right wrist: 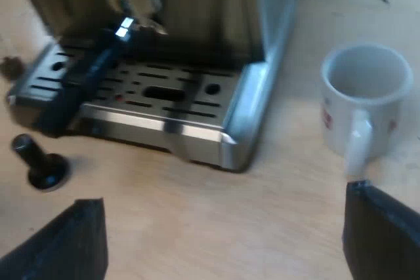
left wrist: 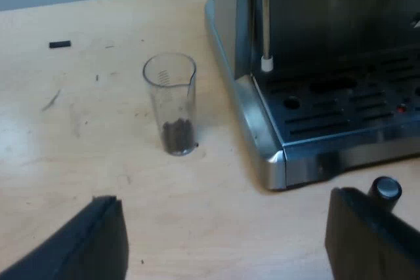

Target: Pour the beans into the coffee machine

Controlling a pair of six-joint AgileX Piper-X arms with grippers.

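A clear measuring glass (left wrist: 170, 103) stands upright on the wooden table (left wrist: 79, 149), close to the espresso machine's (left wrist: 262, 96) corner, with a small heap of dark beans (left wrist: 177, 134) in its bottom. My left gripper (left wrist: 226, 247) hovers open, short of the glass, and nothing lies between its fingers (left wrist: 92, 240). My right gripper (right wrist: 226, 247) is also open, low over the table before the machine's drip tray (right wrist: 151, 96), and holds nothing.
The holder's dark handle (right wrist: 79, 86) juts out over the drip tray. A black-knobbed tamper (right wrist: 39, 165) stands on the table by the tray's corner, its knob (left wrist: 386, 189) close to a left finger. A white mug (right wrist: 364, 96) sits beside the machine. A steam wand (left wrist: 266, 31) hangs over the tray.
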